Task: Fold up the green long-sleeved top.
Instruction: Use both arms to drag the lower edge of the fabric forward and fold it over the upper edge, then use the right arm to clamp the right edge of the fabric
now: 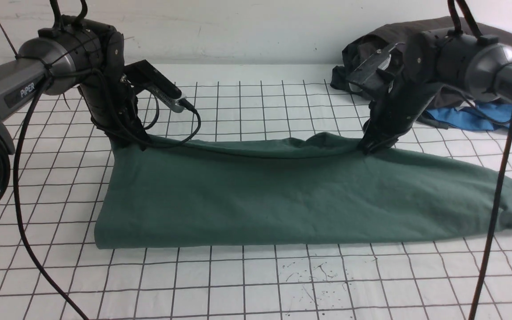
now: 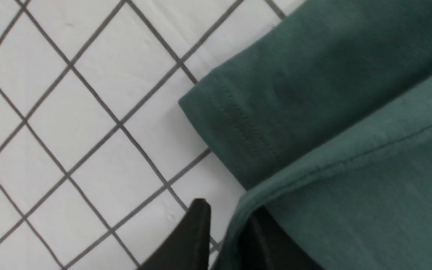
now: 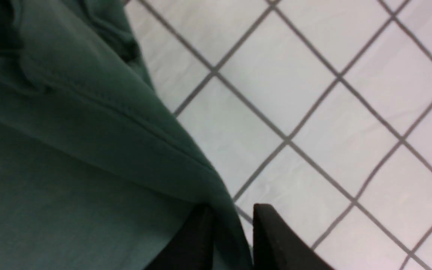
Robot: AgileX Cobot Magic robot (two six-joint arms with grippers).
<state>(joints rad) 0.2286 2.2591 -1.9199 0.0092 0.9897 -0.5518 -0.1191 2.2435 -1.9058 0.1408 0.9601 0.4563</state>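
Top (image 1: 282, 195) on table (image 1: 256, 280), garment pile (image 1: 469, 118) behind right

White gridded tablecloth (image 1: 256, 284) (ink-specked near the front); plain white wall (image 1: 238, 31) behind.

The bench (image 1: 256, 284) is covered with a white sheet that carries a grid of dark lines. The green long-sleeved top (image 1: 282, 200) lies across its middle as 1 long band. Its near edge is flat on the sheet, and its far edge is raised off the sheet at 2 places. Toward the right the top becomes narrower and almost reaches the side of the front view. In the far right corner a pile of dark grey garments (image 1: 391, 32) rests on the bench, and a bright blue garment (image 1: 474, 118) lies against it. Small dark specks (image 1: 309, 271) mark the sheet in front of the top.
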